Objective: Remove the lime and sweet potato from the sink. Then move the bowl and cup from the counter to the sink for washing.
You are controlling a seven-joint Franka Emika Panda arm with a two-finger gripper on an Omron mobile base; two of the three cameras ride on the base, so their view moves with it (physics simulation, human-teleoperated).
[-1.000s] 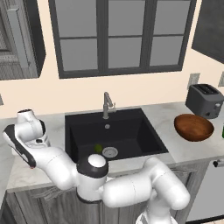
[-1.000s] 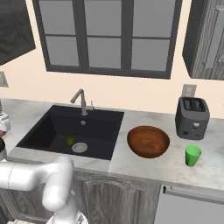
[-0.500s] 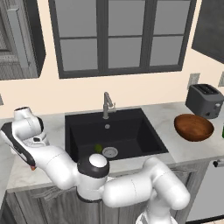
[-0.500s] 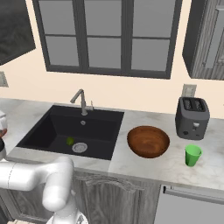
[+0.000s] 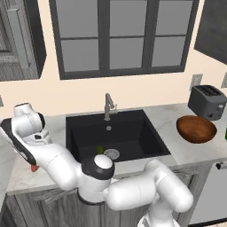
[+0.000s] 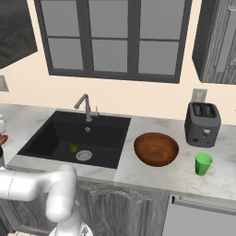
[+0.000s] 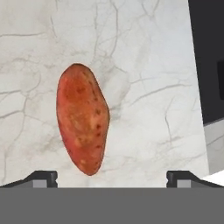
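Two dark tips of my pincer [image 7: 112, 177] stand wide apart at the bottom of the hand view, released and grasping nothing. Between and just beyond them the sweet potato [image 7: 82, 118] lies flat on the marbled table [image 7: 144, 65], clear of both tips, with the black edge of the sink [image 7: 208, 61] off to one side. In the left base view the hand hangs over the table to the left of the sink, a red sliver of the tuber showing beneath it.

I judge the first item to be out of the sink and set down. The lime [image 6: 73, 148] sits on the sink floor [image 6: 50, 143], just beside the round drain [image 6: 84, 155] and below the faucet [image 6: 85, 106]; it shows in the left base view too [image 5: 99, 150].

The bowl [image 6: 156, 148] rests on the table right of the sink, untouched. The cup [image 6: 203, 163] stands upright further right, near the toaster [image 6: 202, 123] and apart from the bowl.

Step in hand, as I judge it: the lime is next. That calls for lifting the hand clear of the tuber, swinging across into the sink, and lowering open jaws around a small round fruit that may roll toward the drain when touched.

No brands, labels or legible writing on any item.
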